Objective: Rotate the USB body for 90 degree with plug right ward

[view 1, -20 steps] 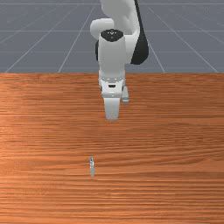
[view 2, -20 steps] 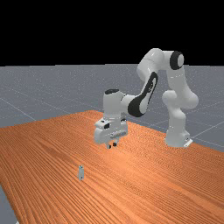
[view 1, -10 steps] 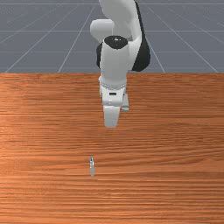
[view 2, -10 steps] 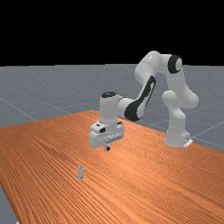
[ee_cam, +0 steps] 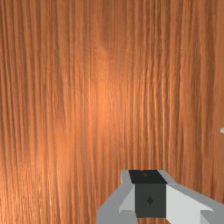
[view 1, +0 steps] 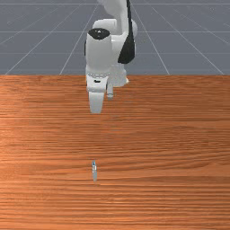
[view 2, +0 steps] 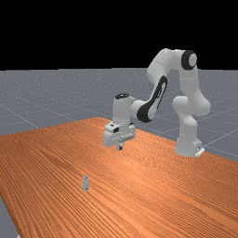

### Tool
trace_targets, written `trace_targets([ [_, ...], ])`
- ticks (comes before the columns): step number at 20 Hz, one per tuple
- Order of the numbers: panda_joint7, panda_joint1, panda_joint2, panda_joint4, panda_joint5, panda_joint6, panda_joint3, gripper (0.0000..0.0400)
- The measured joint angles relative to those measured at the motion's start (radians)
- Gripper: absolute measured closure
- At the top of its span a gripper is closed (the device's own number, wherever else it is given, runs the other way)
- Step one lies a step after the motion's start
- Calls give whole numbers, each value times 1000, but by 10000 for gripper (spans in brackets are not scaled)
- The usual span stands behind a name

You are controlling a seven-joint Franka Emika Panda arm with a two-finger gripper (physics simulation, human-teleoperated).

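In the far view my gripper (view 2: 120, 148) hangs high over the table, to the right of the USB body (view 2: 86, 183) and well apart from it; its fingertips are together with nothing between them. The wrist view has the gripper (ee_cam: 149, 192) with its dark tips meeting. At the edge of that view lies a small pale piece (ee_cam: 222, 130), off to one side of the fingers. From the front, the slim grey USB body (view 1: 95, 171) runs nearly up and down the picture, its bluish end toward the arm.
The wooden table (view 1: 170, 143) spreads beneath the hand and around the USB body. In the far view the arm's base (view 2: 188, 144) stands at the right, and a table edge runs down the left.
My hand first dipped toward the USB body, then rose and drew back, shifting to the front view's left. The fingertips, apart a second ago, have come together. The USB body has stayed put.
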Motion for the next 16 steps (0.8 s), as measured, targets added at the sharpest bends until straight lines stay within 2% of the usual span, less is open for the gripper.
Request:
trace_targets([
  [2, -39, -24, 8, 10, 1, 1, -14, 400],
  [3, -183, -69, 18, 26, 54, -4, 1, 400],
  [7, -315, -152, 59, 87, 74, -19, -27, 400],
  [8, -255, -153, 101, 162, 72, -85, -40, 400],
  [12, -232, -147, 295, 490, 81, -244, -30, 400],
  [14, -227, -144, 351, 581, 87, -267, -24, 400],
  [16, -219, -143, 448, 754, 89, -356, -21, 400],
])
